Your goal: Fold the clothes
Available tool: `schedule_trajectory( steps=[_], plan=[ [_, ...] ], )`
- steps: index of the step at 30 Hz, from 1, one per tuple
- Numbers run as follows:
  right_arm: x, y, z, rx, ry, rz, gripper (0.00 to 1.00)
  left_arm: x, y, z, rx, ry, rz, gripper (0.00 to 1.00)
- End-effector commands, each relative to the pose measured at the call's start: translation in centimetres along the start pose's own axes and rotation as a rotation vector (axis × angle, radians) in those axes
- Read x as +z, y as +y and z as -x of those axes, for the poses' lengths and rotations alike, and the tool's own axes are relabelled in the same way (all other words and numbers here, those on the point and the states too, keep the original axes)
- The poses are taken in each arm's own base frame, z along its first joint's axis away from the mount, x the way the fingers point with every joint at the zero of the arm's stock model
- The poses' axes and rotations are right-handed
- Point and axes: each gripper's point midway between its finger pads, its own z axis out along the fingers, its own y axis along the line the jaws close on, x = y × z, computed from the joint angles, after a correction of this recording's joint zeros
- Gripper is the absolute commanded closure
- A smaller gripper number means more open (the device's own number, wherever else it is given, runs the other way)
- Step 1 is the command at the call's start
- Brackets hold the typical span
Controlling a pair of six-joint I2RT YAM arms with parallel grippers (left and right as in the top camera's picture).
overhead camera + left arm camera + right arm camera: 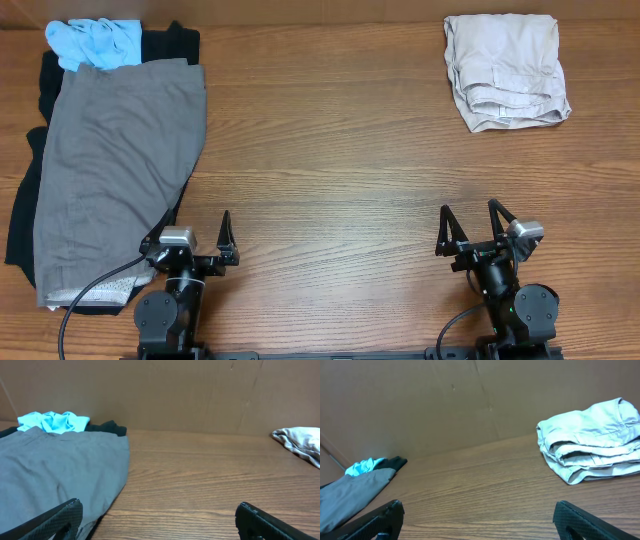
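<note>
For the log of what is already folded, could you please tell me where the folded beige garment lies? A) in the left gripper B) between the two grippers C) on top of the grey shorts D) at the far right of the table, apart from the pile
D: the folded beige garment lies alone at the far right of the table, with bare wood between it and the grey shorts on the left.

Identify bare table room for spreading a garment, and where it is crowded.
Bare table lies between the grey shorts and the folded beige garment. Crowded: left edge, shorts over black garment, blue garment at their top.
</note>
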Motion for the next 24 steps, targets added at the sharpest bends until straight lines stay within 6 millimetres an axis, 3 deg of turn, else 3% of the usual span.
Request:
schedule_trajectory(
  steps=[1, 24],
  plan=[
    [0.03, -0.02, -0.20, 0.000, -0.003, 0.001, 0.00, -0.04, 0.15, 0.02, -0.013, -0.006, 0.006, 0.00],
    [0.02, -0.20, -0.15, -0.001, -0.006, -0.010, 0.00, -0.04, 0.15, 0.01, -0.013, -0.006, 0.006, 0.00]
  ],
)
